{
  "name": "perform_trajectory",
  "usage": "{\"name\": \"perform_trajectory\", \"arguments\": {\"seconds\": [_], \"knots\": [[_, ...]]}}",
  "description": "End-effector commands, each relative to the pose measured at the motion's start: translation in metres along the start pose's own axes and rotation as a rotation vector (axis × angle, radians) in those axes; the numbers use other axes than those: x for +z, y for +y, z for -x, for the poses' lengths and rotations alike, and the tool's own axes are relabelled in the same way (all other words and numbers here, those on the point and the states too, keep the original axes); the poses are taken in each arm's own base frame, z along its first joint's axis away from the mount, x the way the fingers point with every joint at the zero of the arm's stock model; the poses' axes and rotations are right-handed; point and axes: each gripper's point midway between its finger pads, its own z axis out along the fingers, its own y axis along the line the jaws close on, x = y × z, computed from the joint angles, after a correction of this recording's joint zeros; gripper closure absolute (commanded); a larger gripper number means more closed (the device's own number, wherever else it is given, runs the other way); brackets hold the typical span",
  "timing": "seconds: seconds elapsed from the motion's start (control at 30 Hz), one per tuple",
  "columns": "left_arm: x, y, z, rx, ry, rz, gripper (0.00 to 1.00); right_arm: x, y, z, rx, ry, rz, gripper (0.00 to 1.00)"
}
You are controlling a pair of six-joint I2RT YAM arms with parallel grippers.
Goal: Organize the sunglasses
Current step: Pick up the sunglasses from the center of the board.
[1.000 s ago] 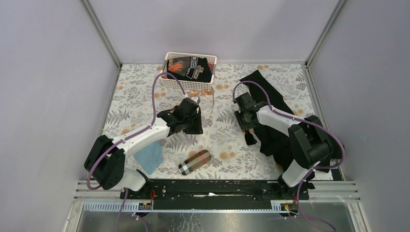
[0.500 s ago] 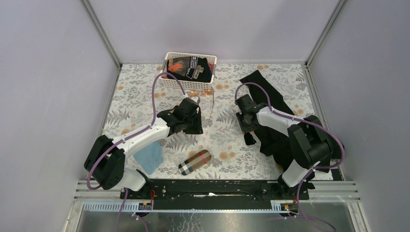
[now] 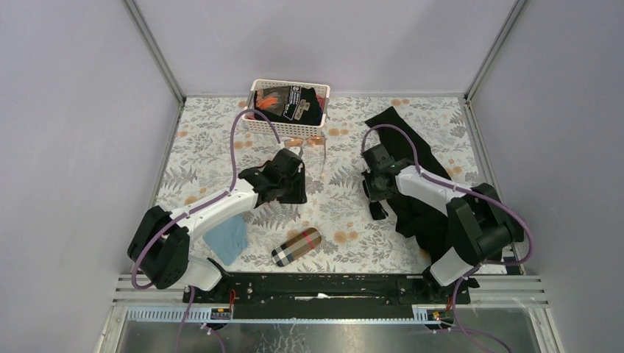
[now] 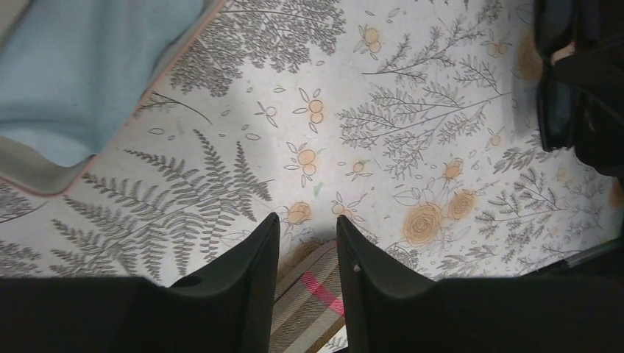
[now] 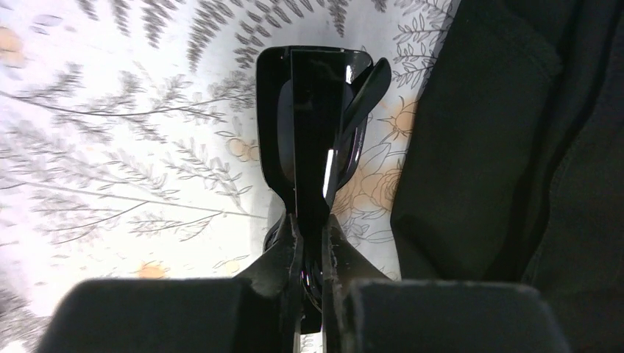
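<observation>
Black sunglasses (image 5: 309, 110), tan plaid case (image 3: 296, 246) — pale-blue cloth (image 3: 228, 239)

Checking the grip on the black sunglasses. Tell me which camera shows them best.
Right wrist: the black sunglasses fill the centre, folded, pinched in the right gripper. The top view shows only a small dark shape under that gripper. The left wrist view catches a dark piece at its right edge, probably them.
</observation>
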Motion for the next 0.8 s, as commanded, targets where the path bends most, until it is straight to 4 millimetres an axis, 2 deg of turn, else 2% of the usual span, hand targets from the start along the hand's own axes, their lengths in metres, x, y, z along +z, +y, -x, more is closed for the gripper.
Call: {"name": "perform_trajectory", "arguments": {"seconds": [0.0, 0.03, 0.13, 0.33, 0.5, 0.77], "knots": [[-0.020, 0.013, 0.029, 0.022, -0.099, 0.076, 0.60, -0.038, 0.020, 0.035, 0.042, -0.163, 0.137, 1.00], [-0.023, 0.016, 0.033, 0.012, -0.104, 0.073, 0.56, -0.046, 0.026, 0.040, 0.049, -0.195, 0.176, 1.00], [-0.032, 0.015, 0.044, -0.038, -0.097, 0.001, 0.41, -0.069, 0.059, 0.048, 0.043, -0.256, 0.387, 1.00], [-0.050, -0.011, 0.055, -0.133, -0.096, -0.197, 0.12, -0.104, 0.132, 0.040, 0.062, -0.248, 0.888, 1.00], [-0.058, -0.023, 0.053, -0.113, -0.096, -0.279, 0.10, -0.117, 0.165, 0.038, 0.130, -0.214, 1.188, 1.00], [-0.079, -0.028, 0.047, -0.120, -0.073, -0.491, 0.01, -0.138, 0.180, 0.039, 0.248, -0.172, 1.484, 1.00]]}}
